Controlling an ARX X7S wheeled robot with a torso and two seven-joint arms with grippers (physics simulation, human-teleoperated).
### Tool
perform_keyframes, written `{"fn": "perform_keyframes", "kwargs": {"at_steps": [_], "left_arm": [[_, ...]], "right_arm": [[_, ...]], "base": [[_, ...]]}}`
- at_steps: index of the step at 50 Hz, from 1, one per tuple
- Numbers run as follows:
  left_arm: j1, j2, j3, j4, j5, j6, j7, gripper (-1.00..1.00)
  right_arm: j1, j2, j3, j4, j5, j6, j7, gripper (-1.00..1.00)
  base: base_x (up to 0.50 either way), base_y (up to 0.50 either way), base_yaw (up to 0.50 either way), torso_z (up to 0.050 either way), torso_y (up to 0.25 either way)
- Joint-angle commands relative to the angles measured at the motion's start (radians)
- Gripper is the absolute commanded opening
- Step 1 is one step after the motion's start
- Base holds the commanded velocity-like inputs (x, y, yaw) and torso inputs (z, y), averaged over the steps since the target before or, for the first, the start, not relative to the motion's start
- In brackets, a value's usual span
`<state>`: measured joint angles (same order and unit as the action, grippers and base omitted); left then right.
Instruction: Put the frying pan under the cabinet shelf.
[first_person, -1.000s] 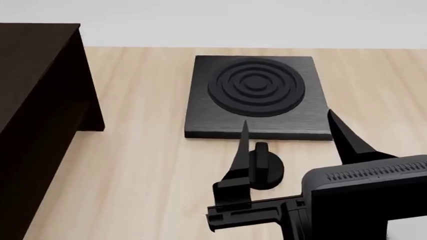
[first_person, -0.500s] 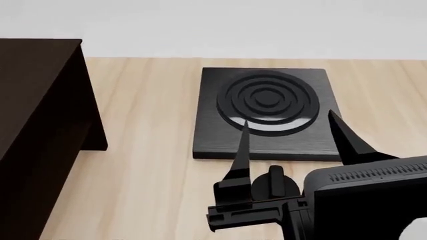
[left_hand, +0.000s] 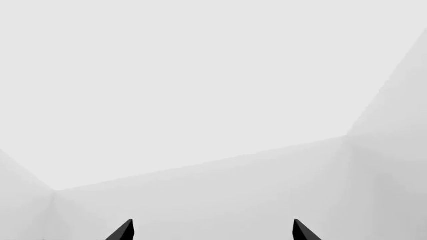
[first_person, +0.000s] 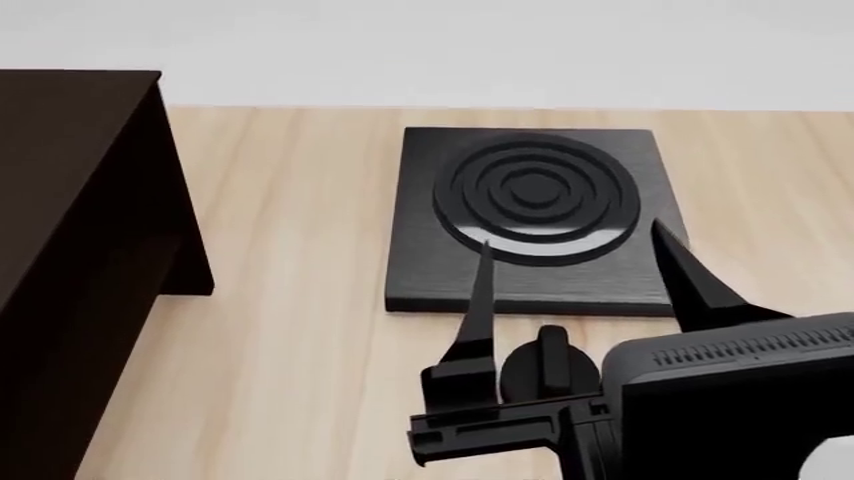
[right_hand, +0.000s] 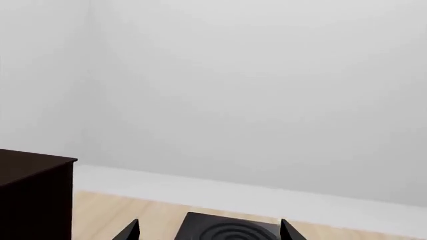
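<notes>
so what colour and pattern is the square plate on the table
Black, with raised concentric rings on top; the burner plate shows best in the head view.

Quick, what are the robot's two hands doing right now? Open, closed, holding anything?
Left hand: open, holding nothing; only its two fingertips show, against blank wall.
Right hand: open and empty, in front of the burner plate.

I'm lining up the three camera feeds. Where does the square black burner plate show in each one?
Head view: burner plate sits centre-right on the wooden table, beyond the right gripper.
Right wrist view: only its far part shows at the bottom edge, between the gripper's fingertips.
Left wrist view: not in it; only pale walls.
Shared landmark: the dark cabinet shelf, also in the right wrist view.
</notes>
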<state>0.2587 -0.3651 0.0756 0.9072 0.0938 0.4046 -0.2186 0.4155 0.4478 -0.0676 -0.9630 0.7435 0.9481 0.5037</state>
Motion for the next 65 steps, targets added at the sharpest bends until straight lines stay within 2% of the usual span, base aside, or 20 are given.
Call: {"fn": "perform_keyframes", "kwargs": {"at_steps": [1, 26, 33, 35, 43, 65], "left_arm": [[0.003, -0.002, -0.004, -0.005, 0.006, 0.004, -0.007, 1.00], [0.008, -0.012, -0.002, -0.006, -0.004, 0.013, -0.017, 1.00], [0.005, -0.008, -0.005, -0.016, -0.003, 0.013, -0.025, 1.00], [0.006, -0.016, -0.008, -0.013, -0.046, -0.009, -0.028, 1.00], [-0.027, -0.012, -0.008, -0.081, -0.026, -0.017, -0.032, 1.00], [-0.020, -0.015, 0.012, -0.095, -0.011, -0.008, -0.033, 1.00]], "right_arm": [[0.009, 0.003, -0.011, 0.003, 0.010, -0.003, 0.007, 1.00], [0.029, 0.013, -0.032, 0.010, 0.027, -0.002, 0.026, 1.00], [0.026, 0.016, -0.035, 0.014, 0.029, -0.009, 0.028, 1.00], [0.026, 0.017, -0.037, 0.015, 0.029, -0.011, 0.028, 1.00], [0.022, 0.022, -0.037, 0.016, 0.032, -0.017, 0.034, 1.00], [0.021, 0.033, -0.033, -0.004, 0.060, -0.011, 0.061, 1.00]], "base": [[0.00, 0.00, 0.00, 0.000, -0.076], [0.00, 0.00, 0.00, 0.000, -0.124], [0.00, 0.00, 0.00, 0.000, -0.031], [0.00, 0.00, 0.00, 0.000, 0.000], [0.00, 0.00, 0.00, 0.000, 0.000], [0.00, 0.00, 0.00, 0.000, 0.000]]}}
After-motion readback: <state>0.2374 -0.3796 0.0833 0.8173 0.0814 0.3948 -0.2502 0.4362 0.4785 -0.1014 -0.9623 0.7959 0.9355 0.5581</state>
